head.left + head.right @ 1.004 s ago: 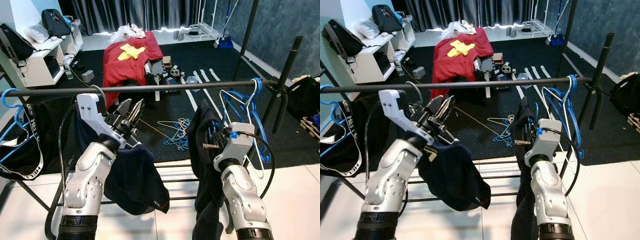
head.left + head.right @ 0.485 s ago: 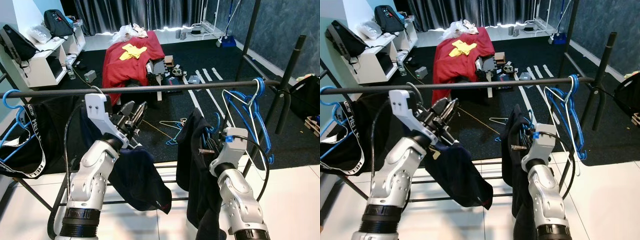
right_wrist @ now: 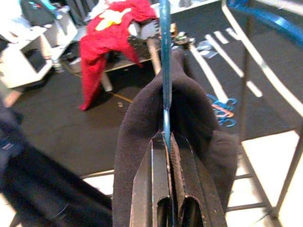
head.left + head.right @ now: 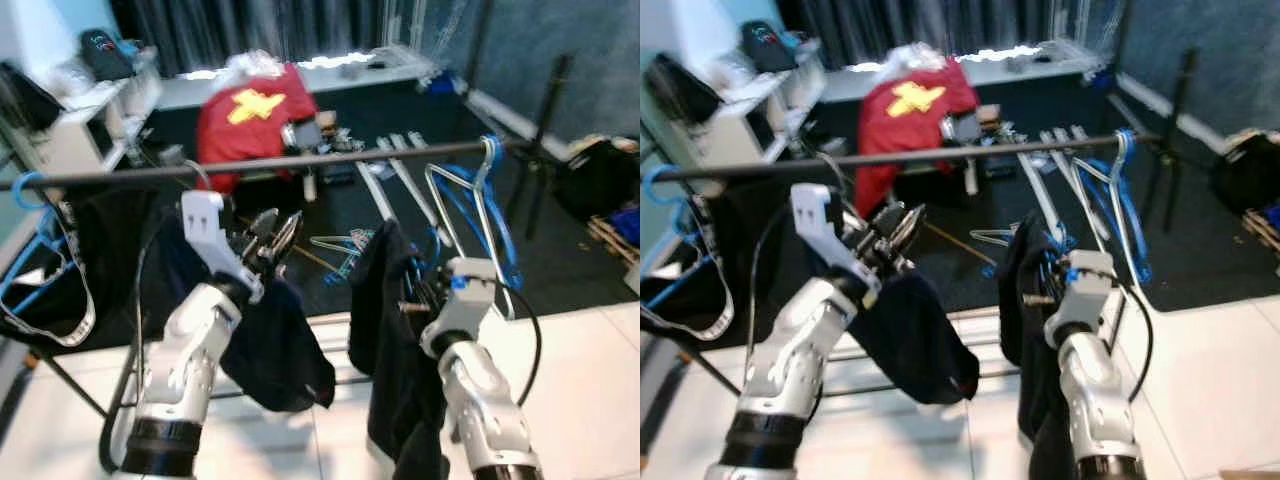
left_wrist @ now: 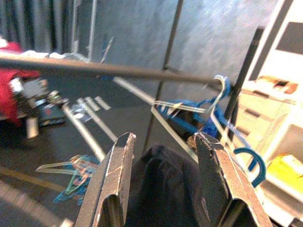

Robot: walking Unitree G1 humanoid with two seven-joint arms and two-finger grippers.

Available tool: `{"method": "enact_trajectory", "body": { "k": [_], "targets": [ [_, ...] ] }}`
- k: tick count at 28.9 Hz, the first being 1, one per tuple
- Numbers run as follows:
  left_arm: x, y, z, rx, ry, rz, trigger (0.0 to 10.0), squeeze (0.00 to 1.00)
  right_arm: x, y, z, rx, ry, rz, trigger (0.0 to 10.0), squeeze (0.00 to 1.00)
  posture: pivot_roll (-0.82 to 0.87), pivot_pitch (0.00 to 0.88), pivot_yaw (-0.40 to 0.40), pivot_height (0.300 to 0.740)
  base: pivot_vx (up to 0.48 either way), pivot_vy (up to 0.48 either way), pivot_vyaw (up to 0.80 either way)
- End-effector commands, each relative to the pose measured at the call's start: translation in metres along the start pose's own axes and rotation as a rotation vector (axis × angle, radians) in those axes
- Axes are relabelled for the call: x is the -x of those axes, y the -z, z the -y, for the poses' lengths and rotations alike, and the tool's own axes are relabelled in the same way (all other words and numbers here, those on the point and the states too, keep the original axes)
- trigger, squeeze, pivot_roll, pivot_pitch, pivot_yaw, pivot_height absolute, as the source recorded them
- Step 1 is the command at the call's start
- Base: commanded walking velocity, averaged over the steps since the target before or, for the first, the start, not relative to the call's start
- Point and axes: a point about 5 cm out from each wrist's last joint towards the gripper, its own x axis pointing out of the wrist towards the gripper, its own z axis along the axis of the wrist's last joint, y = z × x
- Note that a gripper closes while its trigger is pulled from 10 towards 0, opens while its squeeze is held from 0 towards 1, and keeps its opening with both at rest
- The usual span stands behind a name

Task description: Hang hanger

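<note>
The right claw [image 3: 166,156] was clamped on the blue hanger [image 3: 164,71], draped with a dark garment [image 4: 385,300], below the rail [image 4: 330,158]. The left claw [image 5: 163,161] stood apart, empty. Raise the hook above the rail, then lower squarely.

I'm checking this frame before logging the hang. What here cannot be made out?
- Eye views: motion blur smears the floor clutter and the rail.
- Blue hanger in the right claw: its hook runs off the right wrist view's top edge.
- Dark garment on it hides the hanger's arms.
- Left claw: its open fingers cover the garment's lower part in the left wrist view.
</note>
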Motion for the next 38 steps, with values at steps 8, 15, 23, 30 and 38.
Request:
{"method": "enact_trajectory", "body": {
  "k": [8,15,23,30,38],
  "targets": [
    [0.005,0.014,-0.013,-0.071,-0.063,-0.128,10.0,0.0,0.002,-0.002,-0.002,-0.025,-0.013,0.003,10.0,0.0,0.0,0.041,0.103,0.74,-0.041,0.0,0.0],
    [0.008,0.029,-0.019,-0.143,-0.083,-0.25,10.0,0.0,0.006,0.008,0.005,-0.035,0.019,-0.035,10.0,0.0,0.01,0.047,0.124,0.74,0.0,0.0,0.0],
    [0.02,0.048,-0.027,-0.148,-0.153,-0.346,10.0,0.0,0.023,0.028,0.012,0.001,0.07,-0.097,10.0,0.0,0.02,0.049,0.125,0.74,0.0,0.0,0.0],
    [0.029,0.044,-0.023,-0.145,-0.114,-0.295,10.0,0.0,0.05,0.077,0.016,0.204,-0.104,-0.455,10.0,0.0,0.01,0.051,0.109,0.74,0.0,0.0,0.0],
    [0.043,0.051,-0.036,-0.29,-0.116,-0.392,10.0,0.0,0.062,0.077,0.014,0.364,-0.412,-0.543,10.0,0.0,-0.02,0.053,0.113,0.74,0.0,0.0,0.0]
  ]
}}
